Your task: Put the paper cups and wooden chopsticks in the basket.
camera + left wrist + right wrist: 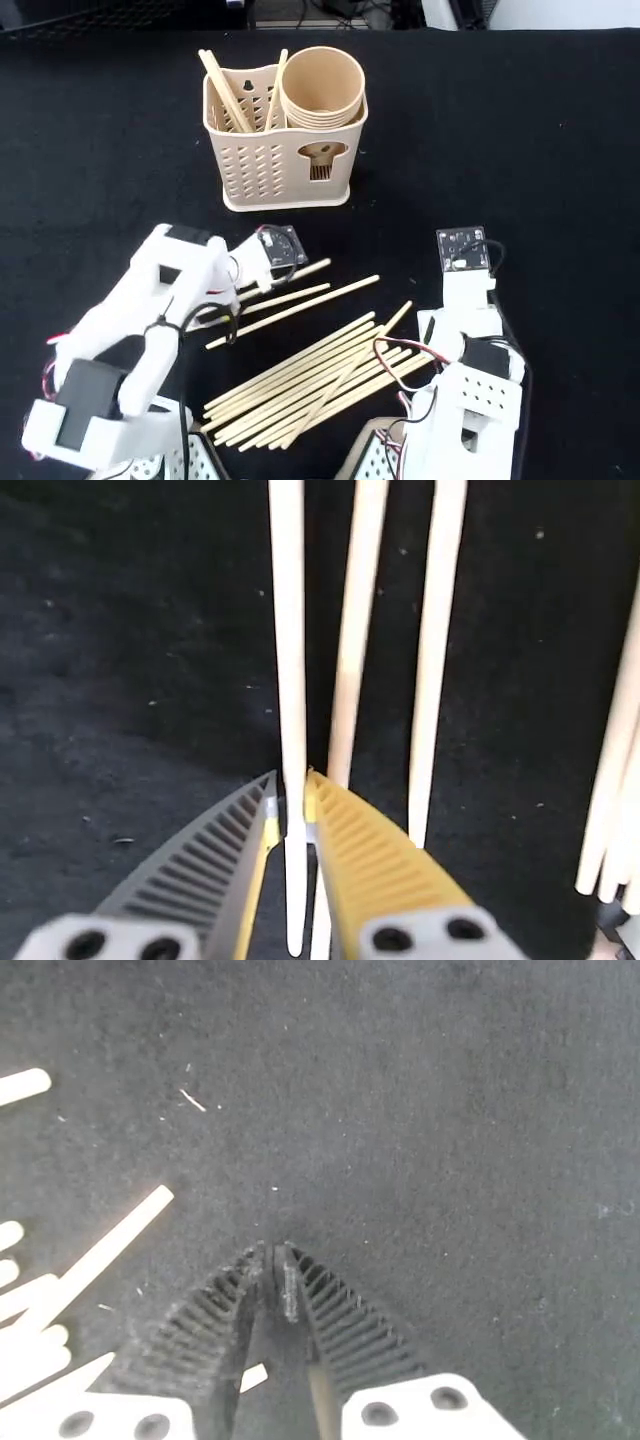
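Where the two arms stand at the near edge of the table, the left gripper (293, 780) is clamped on one wooden stick (289, 630). Its ribbed fingers, one grey and one yellow, press the stick from both sides, and the stick runs straight on past their tips. The stick lies on the black cloth (120, 680), which is fuzzy and carries small bits of lint. Two other sticks (352, 630) lie just beside it, almost parallel to it.

The right gripper (275, 1252) has its two black ribbed fingers pressed together with nothing between them. It hangs over bare cloth, and the blunt ends of some sticks lie near it at one side.

Between the arms is the pile (310, 385): many thin, pale, straight sticks that lie loose and slanted, some crossing others.

Farther off, well apart from the pile, stands the basket (285, 165). It is beige plastic and box-shaped, its walls are pierced with rows of small slots, and it has two compartments. In the compartment on the robot's left, three chopsticks (225, 90) stand tilted, two side by side and one leaning apart from them. In the other compartment sits the stack of cups (322, 85): brown paper, round, nested, upright, mouth open.
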Controlling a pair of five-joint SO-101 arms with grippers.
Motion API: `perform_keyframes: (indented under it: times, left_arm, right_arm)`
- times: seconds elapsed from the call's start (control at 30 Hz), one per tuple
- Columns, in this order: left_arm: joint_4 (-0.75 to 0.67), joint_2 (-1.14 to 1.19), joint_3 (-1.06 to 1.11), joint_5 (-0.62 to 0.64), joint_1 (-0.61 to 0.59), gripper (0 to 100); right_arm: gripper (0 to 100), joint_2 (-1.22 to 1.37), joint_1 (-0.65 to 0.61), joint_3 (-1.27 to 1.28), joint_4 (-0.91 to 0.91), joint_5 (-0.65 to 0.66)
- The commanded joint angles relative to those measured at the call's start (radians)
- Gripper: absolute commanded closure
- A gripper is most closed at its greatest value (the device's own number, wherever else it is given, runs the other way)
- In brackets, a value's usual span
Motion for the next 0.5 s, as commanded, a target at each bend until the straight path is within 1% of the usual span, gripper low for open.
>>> perform_keyframes:
  times: [0.0,0.07,0.23,0.4,0.47]
  left_arm:
    - [0.021,0.003,-0.048,-0.006,0.01,86]
    - [0.02,0.002,-0.05,-0.006,0.007,82]
    - [0.029,0.002,-0.084,0.0,0.001,84]
    - [0.155,0.002,-0.148,-0.005,-0.004,84]
    - [0.18,0.002,-0.151,-0.006,0.002,84]
  right_arm:
    - [98.5,-0.013,-0.014,-0.002,-0.015,-0.006]
    - [98.5,-0.013,-0.014,-0.002,-0.015,-0.006]
    - [98.5,-0.013,-0.014,-0.002,-0.015,-0.006]
    - [98.5,-0.013,-0.014,-0.002,-0.015,-0.005]
    - [98.5,-0.013,-0.014,-0.002,-0.015,-0.005]
